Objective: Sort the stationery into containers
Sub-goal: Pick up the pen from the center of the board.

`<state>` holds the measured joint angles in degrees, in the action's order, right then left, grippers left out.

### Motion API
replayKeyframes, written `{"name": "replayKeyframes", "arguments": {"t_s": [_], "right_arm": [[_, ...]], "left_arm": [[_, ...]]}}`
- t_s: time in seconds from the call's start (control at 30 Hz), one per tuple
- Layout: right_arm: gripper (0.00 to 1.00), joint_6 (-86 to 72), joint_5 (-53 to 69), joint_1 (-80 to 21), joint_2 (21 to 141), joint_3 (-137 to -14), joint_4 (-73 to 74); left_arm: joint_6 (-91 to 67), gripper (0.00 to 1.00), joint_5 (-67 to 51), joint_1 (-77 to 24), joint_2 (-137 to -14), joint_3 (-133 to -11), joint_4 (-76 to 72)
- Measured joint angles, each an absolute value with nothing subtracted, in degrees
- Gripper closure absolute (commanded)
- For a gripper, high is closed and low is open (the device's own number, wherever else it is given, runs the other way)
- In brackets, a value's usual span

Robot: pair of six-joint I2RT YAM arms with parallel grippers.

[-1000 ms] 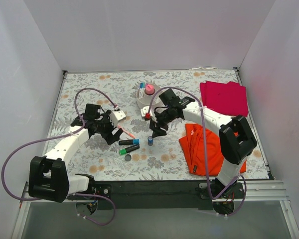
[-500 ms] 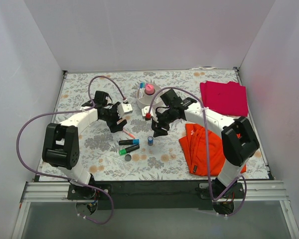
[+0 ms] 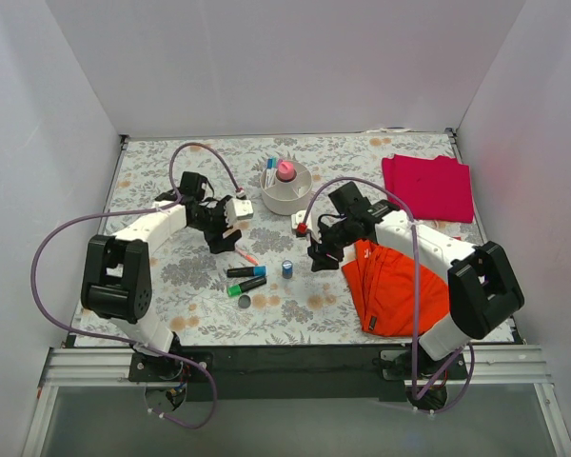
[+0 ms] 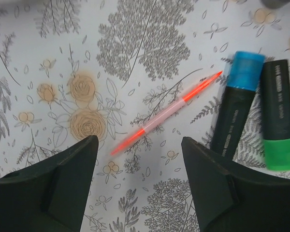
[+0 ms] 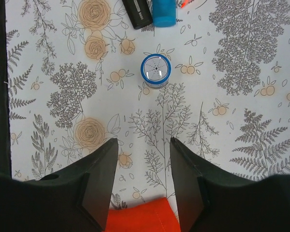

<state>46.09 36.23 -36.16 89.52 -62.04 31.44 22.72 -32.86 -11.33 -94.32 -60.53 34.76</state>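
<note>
An orange-pink pen [image 4: 166, 113] lies slanted on the floral table. My open left gripper [image 3: 230, 240] hovers just over its lower end, empty [image 4: 137, 162]. To the pen's right lie a blue-capped marker [image 4: 237, 101] and a green-capped marker [image 4: 278, 113], side by side. A small blue cylinder [image 5: 155, 70] stands upright ahead of my open, empty right gripper [image 5: 143, 145], which hangs apart from it [image 3: 321, 259]. The round off-white bowl [image 3: 298, 197] at the back holds a pink-capped bottle [image 3: 285, 171] and thin pens [image 3: 269, 168].
A folded orange cloth [image 3: 392, 284] lies right under the right arm, its edge showing between the right fingers [image 5: 140, 217]. A magenta cloth [image 3: 428, 186] lies at the back right. A small dark round cap [image 3: 245, 301] sits near the markers. White walls enclose the table.
My left gripper moved toward the back over the pen and its jaws narrowed a little. The right gripper drew back to the right, toward the orange cloth.
</note>
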Motion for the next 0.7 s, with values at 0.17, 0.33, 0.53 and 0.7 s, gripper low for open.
{"name": "replayKeyframes", "arguments": {"t_s": [0.17, 0.33, 0.53, 0.7], "right_arm": [[0.44, 45.78, 35.7, -36.16, 87.57, -61.76, 30.74], [0.45, 45.63, 34.63, -36.16, 87.74, -61.76, 29.91], [0.45, 45.63, 33.98, -35.94, 87.79, -61.76, 29.85], [0.45, 45.6, 33.5, -35.57, 87.79, -61.73, 29.78]], "left_arm": [[23.75, 0.34, -38.83, -12.14, -92.75, -64.97, 40.84], [23.44, 0.34, -41.39, -17.67, -92.66, -65.1, 44.53], [20.75, 0.35, -41.6, -25.17, -92.64, -61.84, 44.95], [18.09, 0.37, -40.8, -26.96, -92.64, -60.62, 42.65]]}}
